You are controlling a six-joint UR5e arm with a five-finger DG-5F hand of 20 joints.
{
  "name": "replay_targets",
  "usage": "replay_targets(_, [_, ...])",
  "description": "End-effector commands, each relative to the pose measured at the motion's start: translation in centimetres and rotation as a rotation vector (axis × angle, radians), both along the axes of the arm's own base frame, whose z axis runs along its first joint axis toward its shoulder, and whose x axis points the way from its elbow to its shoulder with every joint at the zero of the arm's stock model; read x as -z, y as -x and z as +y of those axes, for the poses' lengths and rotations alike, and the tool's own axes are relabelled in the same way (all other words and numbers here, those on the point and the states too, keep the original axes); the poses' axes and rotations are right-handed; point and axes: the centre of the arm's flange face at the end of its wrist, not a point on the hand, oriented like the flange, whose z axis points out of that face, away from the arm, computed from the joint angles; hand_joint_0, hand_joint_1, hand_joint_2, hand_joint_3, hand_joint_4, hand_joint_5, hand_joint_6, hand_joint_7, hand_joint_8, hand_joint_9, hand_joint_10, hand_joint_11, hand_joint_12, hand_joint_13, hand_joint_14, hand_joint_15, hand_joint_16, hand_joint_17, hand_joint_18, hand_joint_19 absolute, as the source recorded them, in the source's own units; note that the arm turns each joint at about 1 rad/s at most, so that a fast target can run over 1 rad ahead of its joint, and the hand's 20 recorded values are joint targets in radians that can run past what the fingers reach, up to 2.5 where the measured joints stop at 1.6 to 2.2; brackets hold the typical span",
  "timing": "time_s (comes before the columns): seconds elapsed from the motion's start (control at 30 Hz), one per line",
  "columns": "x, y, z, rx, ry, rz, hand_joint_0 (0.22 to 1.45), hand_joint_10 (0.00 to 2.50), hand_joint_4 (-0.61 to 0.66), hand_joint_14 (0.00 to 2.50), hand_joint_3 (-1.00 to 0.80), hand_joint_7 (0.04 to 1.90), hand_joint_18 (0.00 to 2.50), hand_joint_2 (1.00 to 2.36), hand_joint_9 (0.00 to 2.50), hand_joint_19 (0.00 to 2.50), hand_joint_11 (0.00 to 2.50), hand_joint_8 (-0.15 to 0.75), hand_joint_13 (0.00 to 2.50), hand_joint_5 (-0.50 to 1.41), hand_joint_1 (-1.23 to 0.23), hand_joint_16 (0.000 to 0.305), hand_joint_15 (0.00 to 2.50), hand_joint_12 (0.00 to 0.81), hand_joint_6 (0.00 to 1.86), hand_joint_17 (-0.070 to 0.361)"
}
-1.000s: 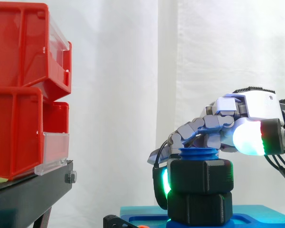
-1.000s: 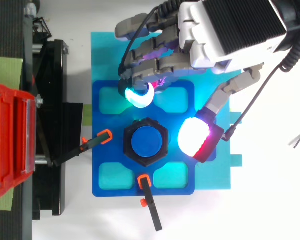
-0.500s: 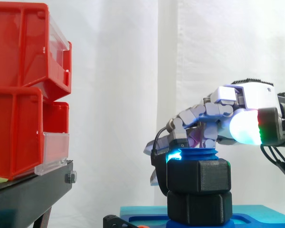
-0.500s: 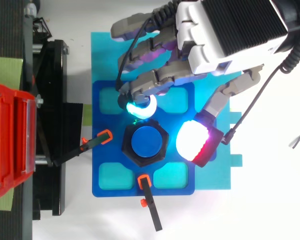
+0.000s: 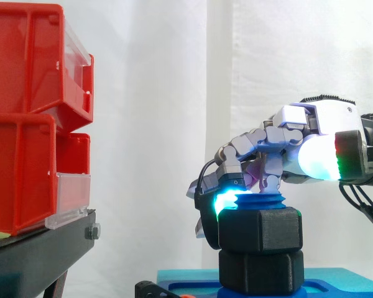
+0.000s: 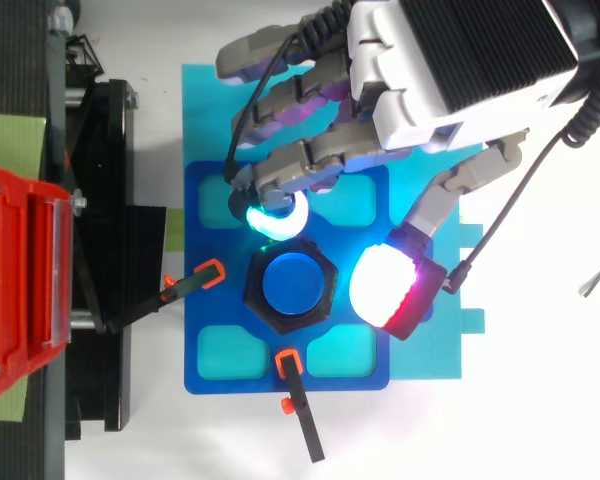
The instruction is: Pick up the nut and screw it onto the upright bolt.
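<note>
From the side, my hand (image 5: 326, 127) reaches in from the right above the black hex nut (image 5: 261, 230), which sits threaded on the upright blue bolt (image 5: 260, 202). A few blue threads show above the nut. Below it, a second black hex nut (image 5: 261, 272) sits stacked on the bolt, against the blue fixture plate (image 5: 336, 287). My fingers arch down loosely, and one cyan fingertip (image 5: 224, 200) rests at the left of the bolt's top, just over the nut's upper edge. My white thumb pad (image 5: 320, 164) hangs higher on the right, off the nut. I am grasping nothing. Red bins (image 5: 25, 124) stand on a black stand (image 5: 37, 254) well to the left.

From above, the nut (image 6: 253, 284) rings the bolt (image 6: 292, 283) at the middle of the fixture plate (image 6: 225, 305). My hand (image 6: 460, 60) comes in from the upper right. The cyan fingertip (image 6: 273, 218) lies just beside the nut's upper-left edge. The thumb pad (image 6: 385, 290) is close on its right with a narrow gap between them. Two orange-tipped clamps (image 6: 212, 270) point at the nut from the left and from below.
</note>
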Motion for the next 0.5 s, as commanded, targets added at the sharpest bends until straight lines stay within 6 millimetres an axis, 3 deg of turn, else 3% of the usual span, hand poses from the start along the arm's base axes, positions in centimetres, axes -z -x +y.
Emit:
replay_targets(0.0, [-0.1,0.0,-0.1,0.0,-0.001,-0.004,0.44,0.01,0.2,0.0,-0.5,0.99,0.35,1.0,1.36,0.15,0.21,0.288,0.77,-0.05,-0.32,0.042,0.11,0.353,0.51,0.095])
replay_targets(0.27, [-1.9,-0.6,-0.3,-0.011,0.003,-0.02,0.44,0.01,0.23,0.0,-0.5,0.88,0.41,1.0,1.31,0.2,0.25,0.289,0.79,-0.1,-0.37,0.045,0.13,0.358,0.5,0.102])
replay_targets(0.47, [-1.8,-0.7,0.3,-0.015,0.005,-0.017,0.43,0.0,0.17,0.0,-0.5,0.7,0.24,1.0,0.93,0.17,0.06,0.269,0.58,-0.16,-0.39,0.048,0.09,0.378,0.5,0.108])
